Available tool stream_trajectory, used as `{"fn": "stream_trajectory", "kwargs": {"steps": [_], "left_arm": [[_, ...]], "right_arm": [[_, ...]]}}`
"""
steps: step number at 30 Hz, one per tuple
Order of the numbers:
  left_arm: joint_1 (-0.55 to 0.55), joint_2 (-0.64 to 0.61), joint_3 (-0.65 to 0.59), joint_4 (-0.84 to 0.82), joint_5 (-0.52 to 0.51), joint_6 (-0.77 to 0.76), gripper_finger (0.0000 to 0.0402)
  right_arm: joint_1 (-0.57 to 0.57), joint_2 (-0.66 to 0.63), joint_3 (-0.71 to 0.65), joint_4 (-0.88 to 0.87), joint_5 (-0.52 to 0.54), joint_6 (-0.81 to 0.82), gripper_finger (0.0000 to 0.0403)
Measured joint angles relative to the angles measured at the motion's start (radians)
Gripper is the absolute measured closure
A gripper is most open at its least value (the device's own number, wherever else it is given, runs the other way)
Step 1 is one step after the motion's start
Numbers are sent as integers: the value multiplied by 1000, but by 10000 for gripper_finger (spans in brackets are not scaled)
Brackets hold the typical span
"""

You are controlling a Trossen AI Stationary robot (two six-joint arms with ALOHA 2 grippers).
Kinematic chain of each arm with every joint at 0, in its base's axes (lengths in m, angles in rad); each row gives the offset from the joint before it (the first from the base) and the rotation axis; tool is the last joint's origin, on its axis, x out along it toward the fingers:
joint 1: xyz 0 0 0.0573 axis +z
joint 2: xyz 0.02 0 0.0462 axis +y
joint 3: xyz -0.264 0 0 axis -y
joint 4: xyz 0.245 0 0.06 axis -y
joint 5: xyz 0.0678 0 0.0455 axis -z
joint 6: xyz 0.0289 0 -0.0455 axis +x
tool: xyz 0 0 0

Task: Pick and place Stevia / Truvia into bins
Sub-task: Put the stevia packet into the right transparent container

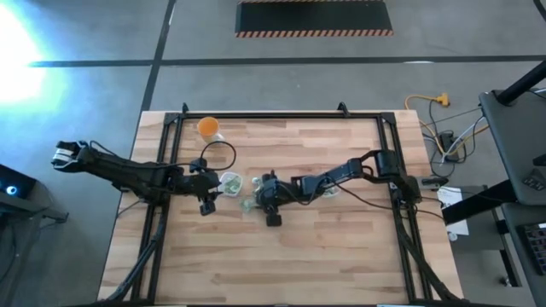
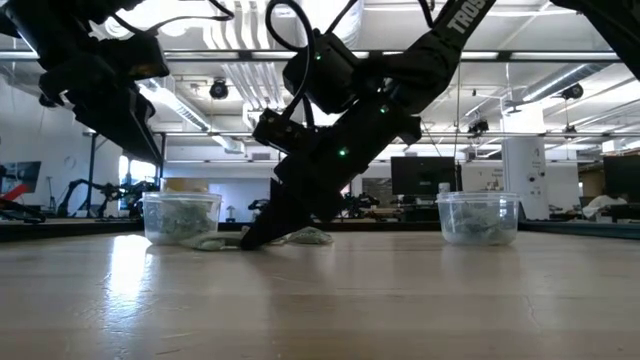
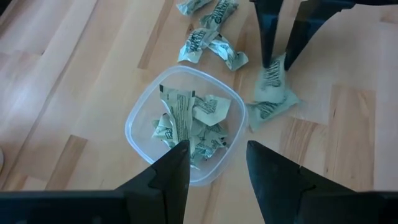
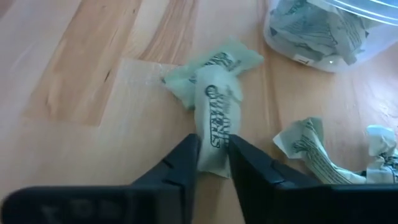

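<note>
Right claw (image 4: 213, 163) pinched on a green "Truvia"-lettered sachet (image 4: 217, 115) on the tabletop (image 4: 81, 68); left claw (image 3: 217, 167) agape above a bin (image 3: 185, 131).

Your right gripper (image 4: 212, 163) is low over the wooden counter (image 4: 81, 68), its two dark jaws pinched on either side of a pale green sachet (image 4: 214, 127) that stands crumpled between them, printed side toward you (the lettering runs lengthwise). That sachet lies on top of a second sachet (image 4: 239, 59), which spreads out flat beneath it. Off to one side you have a loose crumpled sachet (image 4: 311, 152) lying on the wood. Farther off sits a clear bin (image 4: 329, 34), already holding several sachets.
</note>
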Motion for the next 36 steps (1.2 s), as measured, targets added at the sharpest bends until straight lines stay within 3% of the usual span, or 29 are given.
{"fn": "stream_trajectory", "kwargs": {"steps": [6, 18, 26, 36], "left_arm": [[0, 0, 0, 4, 0, 0, 260], [0, 0, 0, 6, 0, 0, 260], [0, 0, 0, 12, 0, 0, 260], [0, 0, 0, 24, -12, 6, 260]], "right_arm": [[0, -9, -1, -9, 13, -17, 386], [0, -161, -15, -226, 89, -28, 389], [22, -369, -103, -396, 227, 19, 389], [19, -717, -381, -430, 271, 140, 390]]}}
